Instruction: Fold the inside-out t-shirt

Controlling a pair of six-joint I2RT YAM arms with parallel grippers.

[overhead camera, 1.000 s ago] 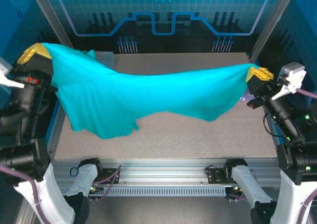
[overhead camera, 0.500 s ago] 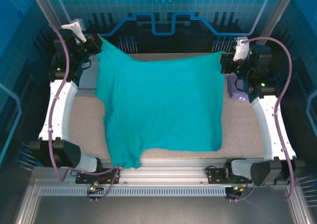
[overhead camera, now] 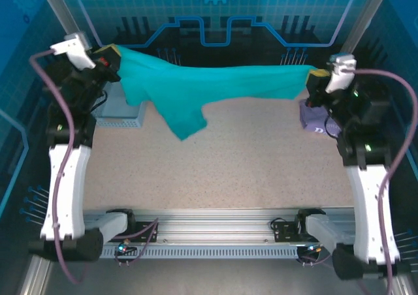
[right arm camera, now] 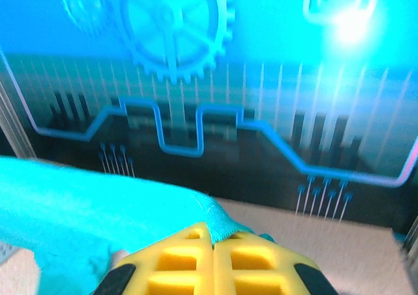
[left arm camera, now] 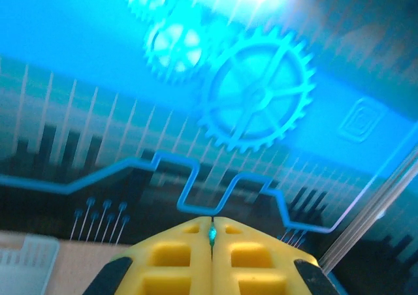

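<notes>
The teal-green inside-out t-shirt (overhead camera: 196, 86) hangs stretched in the air across the back of the table, one part drooping down near the left. My left gripper (overhead camera: 112, 52) is shut on its left end at the back left; between its yellow fingers (left arm camera: 176, 256) a sliver of teal cloth (left arm camera: 211, 234) shows. My right gripper (overhead camera: 316, 77) is shut on the right end at the back right. From the right wrist view the t-shirt (right arm camera: 98, 210) runs off to the left from the closed yellow fingers (right arm camera: 248, 262).
A lavender-purple folded garment (overhead camera: 315, 122) lies at the right edge of the speckled table (overhead camera: 222, 164). A pale grey basket (overhead camera: 121, 112) stands at the back left. A blue patterned wall (overhead camera: 215, 14) closes the back.
Both arms still hold the shirt off the table, taut between them at the back; half a second ago it was spread out in the air over the table.
</notes>
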